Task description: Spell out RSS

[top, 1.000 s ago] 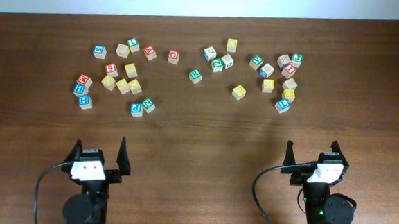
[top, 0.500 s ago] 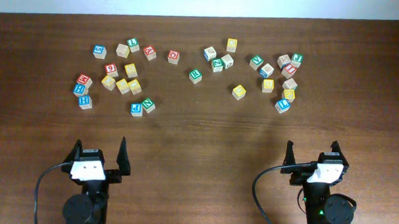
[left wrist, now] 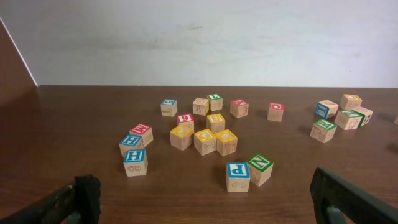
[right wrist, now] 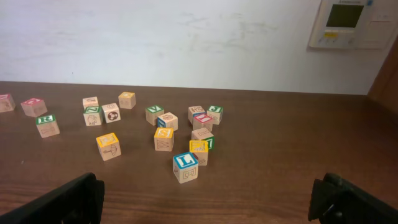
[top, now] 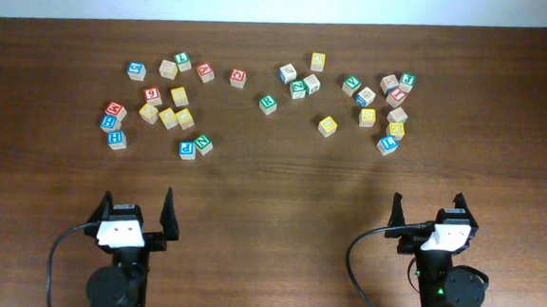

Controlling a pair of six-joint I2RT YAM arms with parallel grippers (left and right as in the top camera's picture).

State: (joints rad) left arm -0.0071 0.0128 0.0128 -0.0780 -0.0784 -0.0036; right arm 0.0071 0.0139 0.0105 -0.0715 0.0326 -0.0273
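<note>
Sitting at ten o'clock from the wide-open, empty right hand [top: 427, 204] and two o'clock from the equally wide left hand [top: 137, 201], the green R block [top: 268, 104] looks light, hard and slick, best pinched squarely across two flat sides.

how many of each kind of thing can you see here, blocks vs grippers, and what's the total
small wooden letter cubes with coloured faces: 30
black two-finger grippers: 2 (left gripper, right gripper, both open and empty)
total: 32
</note>
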